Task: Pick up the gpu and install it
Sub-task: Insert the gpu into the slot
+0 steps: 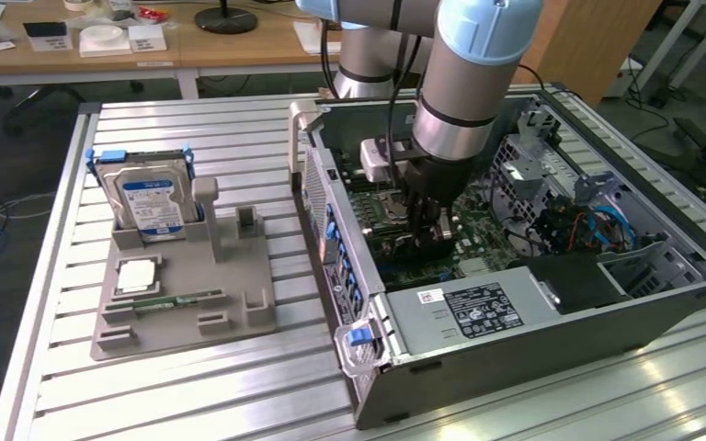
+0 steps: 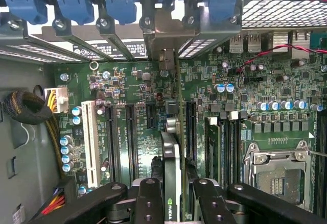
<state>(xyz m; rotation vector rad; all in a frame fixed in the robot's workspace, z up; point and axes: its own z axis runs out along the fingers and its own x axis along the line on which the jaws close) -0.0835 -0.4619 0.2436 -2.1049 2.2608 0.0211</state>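
Black-faced, thin green gpu card [image 2: 171,183] sits gripped edge-on in the hand [image 2: 172,203], inside the open grey computer case [image 1: 513,354]. Installing is under way; it appears poised above a long black motherboard slot [image 2: 190,132], so seating calls for straight alignment.

A brushed, ribbed aluminium table [image 1: 206,129] carries a matt grey plastic tray [image 1: 181,303] and an open case [image 1: 513,358] of dull grey sheet metal. On the tray, a hard drive [image 1: 151,197] shows bright metal under a glossy blue label. Inside the case, the motherboard [image 2: 127,132] is glossy green, with blue plastic clips [image 2: 76,2] above it. The gpu [image 2: 171,183], dark and semi-gloss, sits between the matt black fingers [image 2: 148,203] of the gripper [image 2: 173,203]. The arm [image 1: 470,83] is satin silver metal with pale blue caps.
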